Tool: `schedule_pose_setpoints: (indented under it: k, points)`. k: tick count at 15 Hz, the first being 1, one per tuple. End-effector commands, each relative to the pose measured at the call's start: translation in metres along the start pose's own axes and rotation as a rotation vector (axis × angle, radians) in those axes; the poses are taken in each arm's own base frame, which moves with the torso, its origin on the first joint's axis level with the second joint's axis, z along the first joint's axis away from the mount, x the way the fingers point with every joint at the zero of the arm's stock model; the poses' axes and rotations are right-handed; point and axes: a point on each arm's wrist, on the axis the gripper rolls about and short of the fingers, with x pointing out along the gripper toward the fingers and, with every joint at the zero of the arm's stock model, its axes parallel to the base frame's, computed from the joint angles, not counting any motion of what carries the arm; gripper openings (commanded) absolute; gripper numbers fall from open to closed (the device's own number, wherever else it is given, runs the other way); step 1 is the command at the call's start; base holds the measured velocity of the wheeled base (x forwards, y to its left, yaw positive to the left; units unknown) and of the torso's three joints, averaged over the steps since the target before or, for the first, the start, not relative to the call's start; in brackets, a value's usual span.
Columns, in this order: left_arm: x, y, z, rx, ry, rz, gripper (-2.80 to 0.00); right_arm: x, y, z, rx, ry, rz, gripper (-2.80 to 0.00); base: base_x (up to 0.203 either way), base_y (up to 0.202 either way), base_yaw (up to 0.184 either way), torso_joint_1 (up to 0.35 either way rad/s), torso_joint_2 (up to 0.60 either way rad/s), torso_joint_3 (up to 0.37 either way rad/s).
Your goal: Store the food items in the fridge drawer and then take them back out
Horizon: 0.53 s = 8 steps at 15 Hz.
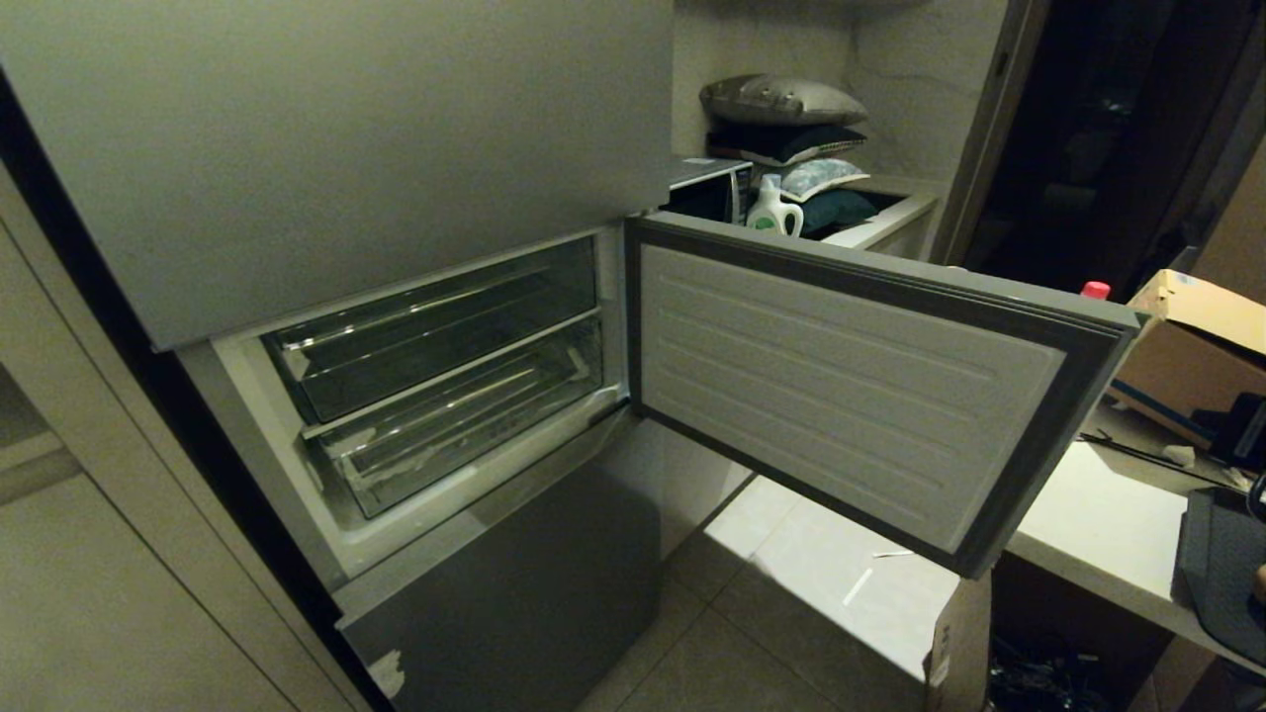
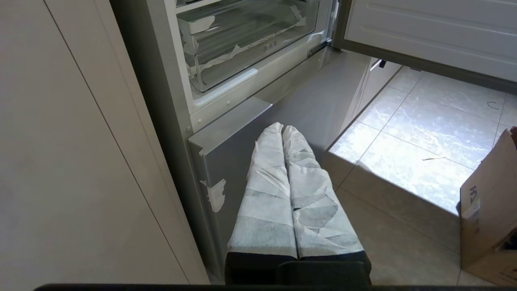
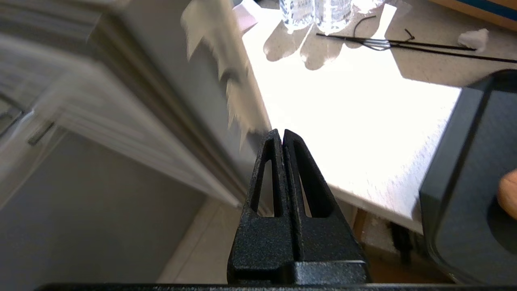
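Fridge compartment [image 1: 435,376] holds two clear drawers [image 1: 465,435]; both grippers' fingers [image 3: 282,141] pressed together, empty.

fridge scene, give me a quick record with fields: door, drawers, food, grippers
door: fridge door swung open
drawers: fridge drawer pushed in, below the upper bin; no food seen inside
food: tan-orange lump on the dark tray on the white table
left gripper: jaws shut, empty, low by the fridge
right gripper: jaws shut, empty, near the table edge
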Motion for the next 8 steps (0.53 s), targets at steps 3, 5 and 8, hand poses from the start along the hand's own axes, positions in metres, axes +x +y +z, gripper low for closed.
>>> schedule_pose_setpoints:
  k: [3, 5, 8]
  points:
    - [0.0, 0.0, 0.0, 0.0, 0.002, 0.0, -2.8, 0.018, -0.002, 0.006, -0.002, 0.007, -0.002, -2.8, 0.0, 0.0, 0.0, 0.0, 0.0, 0.0]
    - [0.0, 0.0, 0.0, 0.0, 0.002, 0.0, -2.8, 0.021, -0.003, 0.008, -0.002, 0.001, -0.009, -2.8, 0.0, 0.0, 0.0, 0.0, 0.0, 0.0]
    - [0.0, 0.0, 0.0, 0.0, 0.001, 0.0, -2.8, 0.034, -0.005, 0.02, 0.002, -0.022, -0.011, -2.8, 0.0, 0.0, 0.0, 0.0, 0.0, 0.0]
